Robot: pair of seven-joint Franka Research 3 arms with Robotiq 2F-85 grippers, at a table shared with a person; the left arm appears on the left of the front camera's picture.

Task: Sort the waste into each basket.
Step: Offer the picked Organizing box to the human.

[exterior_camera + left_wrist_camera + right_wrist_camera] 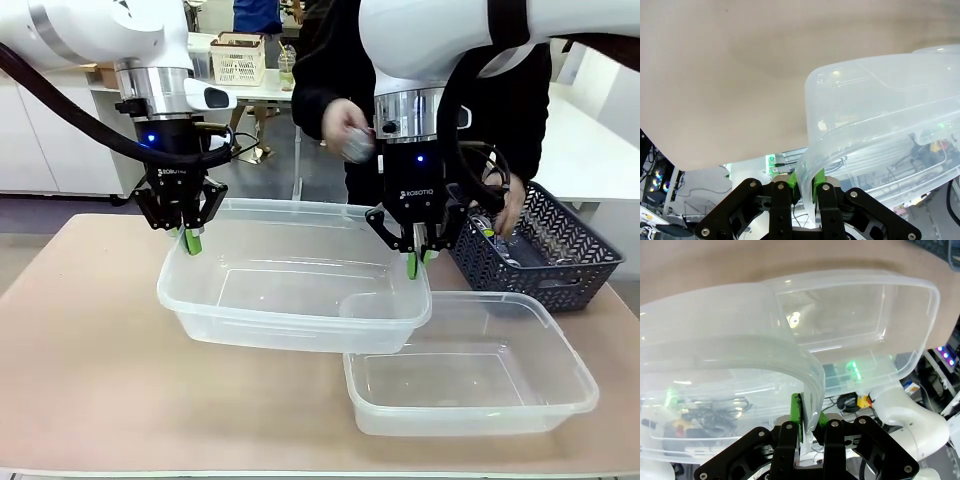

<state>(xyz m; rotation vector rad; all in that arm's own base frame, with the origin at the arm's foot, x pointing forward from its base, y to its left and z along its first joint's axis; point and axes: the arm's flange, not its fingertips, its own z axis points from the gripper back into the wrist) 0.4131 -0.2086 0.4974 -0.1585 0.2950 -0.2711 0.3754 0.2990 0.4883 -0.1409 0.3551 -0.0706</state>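
A large clear basket [290, 322] hangs tilted above the table, held at both ends. My left gripper [192, 240] is shut on its left rim, and my right gripper [415, 262] is shut on its right rim. In the left wrist view my left gripper [807, 186] has its green pads clamped on the basket's rolled rim [840, 150]. The right wrist view shows my right gripper [807, 416] pinching the rim [805, 365] the same way. A second clear basket [462, 420] rests on the table at the front right, partly under the raised one. A person's hand holds a silver can [356, 147] behind the baskets.
A dark grey lattice basket [560, 262] stands at the right with cans [490, 228] inside, and the person's other hand [512, 208] reaches into it. The second clear basket [865, 315] lies below the held one in the right wrist view. Bare tabletop [90, 340] spreads at the left front.
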